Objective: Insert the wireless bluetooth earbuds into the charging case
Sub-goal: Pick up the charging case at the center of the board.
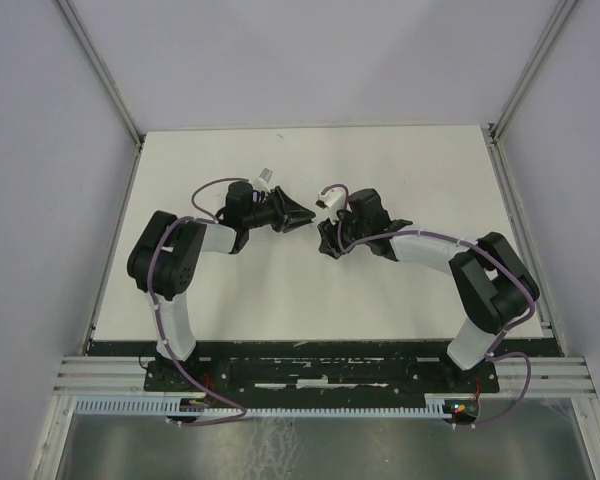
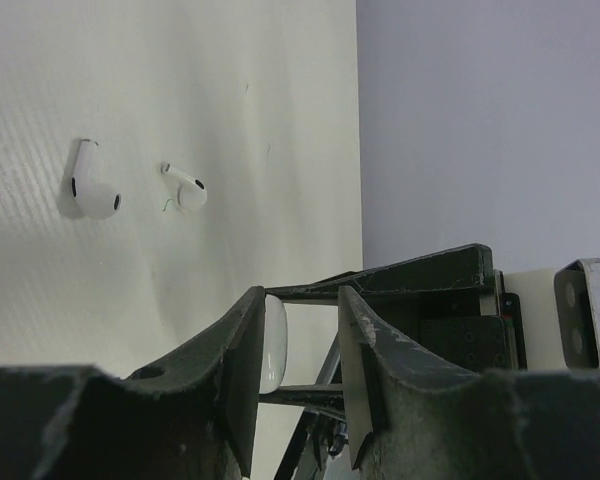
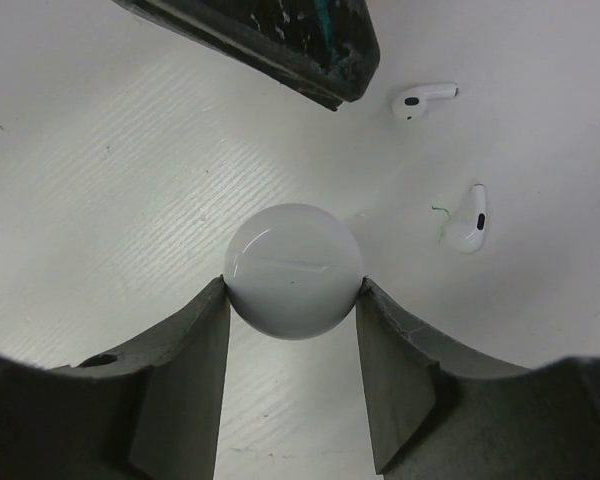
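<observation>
You have two earbuds, one charging case and two grippers to count here. Both earbuds are white and lie loose on the table (image 1: pixel 410 170), near each other but apart, and neither gripper touches them. In the right wrist view one earbud (image 3: pixel 425 100) lies farther out with its stem pointing right. The other earbud (image 3: pixel 470 218) lies nearer with its stem pointing up. Neither is in the case.

Your right gripper (image 3: pixel 293 290) is clenched on the charging case (image 3: pixel 293 270), a smooth white rounded shape pinched between both fingers, with a faint seam line across its face. Your left gripper (image 2: pixel 302 300) grasps nothing; its fingers stand a little apart with a gap between them.

Only the right wrist view shows you the full grip on the case. It also shows the tip of the left gripper at the upper edge, apart from the case. The left wrist view gives you just a white sliver of the case through its own gap, with the right gripper's dark fingers behind it and the two earbuds at upper left.

Only the top view shows both arms reaching toward the table's middle, grippers close together. You cannot tell there whether they touch, and the earbuds and case cannot be made out.
</observation>
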Robot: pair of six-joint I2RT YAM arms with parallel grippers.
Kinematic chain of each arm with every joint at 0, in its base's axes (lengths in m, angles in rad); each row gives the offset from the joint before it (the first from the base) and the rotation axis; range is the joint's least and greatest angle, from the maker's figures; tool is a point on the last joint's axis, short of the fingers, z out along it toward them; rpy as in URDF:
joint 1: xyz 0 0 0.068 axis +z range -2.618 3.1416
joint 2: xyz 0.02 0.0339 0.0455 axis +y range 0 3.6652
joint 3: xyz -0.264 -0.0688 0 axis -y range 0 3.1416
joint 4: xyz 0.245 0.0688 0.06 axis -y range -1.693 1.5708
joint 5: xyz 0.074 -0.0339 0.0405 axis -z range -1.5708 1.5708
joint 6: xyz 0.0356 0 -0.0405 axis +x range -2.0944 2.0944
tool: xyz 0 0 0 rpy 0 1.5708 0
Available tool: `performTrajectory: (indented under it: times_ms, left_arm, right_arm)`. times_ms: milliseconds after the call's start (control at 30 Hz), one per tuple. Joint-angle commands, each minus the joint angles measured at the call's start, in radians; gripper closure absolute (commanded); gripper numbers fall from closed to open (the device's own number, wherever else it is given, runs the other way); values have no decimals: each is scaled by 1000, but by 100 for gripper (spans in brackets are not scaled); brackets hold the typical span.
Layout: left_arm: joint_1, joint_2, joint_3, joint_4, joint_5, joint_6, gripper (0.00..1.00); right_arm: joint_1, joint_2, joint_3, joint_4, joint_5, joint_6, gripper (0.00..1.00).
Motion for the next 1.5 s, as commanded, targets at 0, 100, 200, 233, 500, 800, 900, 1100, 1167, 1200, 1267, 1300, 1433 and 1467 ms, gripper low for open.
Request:
performTrajectory:
  times_ms: [0,100,200,233,500,800,900,1100,1167,1200,1267,1300,1433,1467]
  left_arm:
    - [-7,18,58,-76,66,111,58]
    - [-10,25,80,-139,84,157,58]
    - [-12,29,92,-180,93,189,58]
    - [-14,31,95,-185,98,196,58]
    - [-36,37,116,-216,120,227,58]
    - [-60,36,131,-216,140,234,58]
    - [-66,35,131,-215,149,238,58]
    - [-78,31,134,-211,166,243,59]
    - [-79,29,133,-211,167,243,59]
    - [-79,30,132,-211,168,243,59]
    - [-79,29,132,-210,169,242,60]
    - [-80,28,133,-211,170,243,61]
    - [-81,28,131,-203,174,240,64]
    - [-81,29,131,-201,174,238,64]
  right_arm:
    - [-1,-54,12,15,-29,-14,75]
    - [-1,-64,9,14,-34,-15,75]
    - [-2,-73,7,11,-32,-17,76]
    - [-3,-75,7,11,-30,-17,76]
    - [-9,-74,7,9,-32,-16,76]
    - [-15,-66,10,8,-38,-14,76]
    - [-16,-66,10,7,-39,-13,76]
    - [-22,-61,9,10,-40,-12,76]
    - [-24,-61,8,10,-41,-11,76]
    - [-25,-61,8,10,-41,-11,76]
    - [-25,-62,8,10,-39,-10,76]
    - [-27,-63,7,10,-38,-10,76]
    - [-32,-62,6,12,-33,-6,76]
    - [-33,-61,7,15,-33,-4,76]
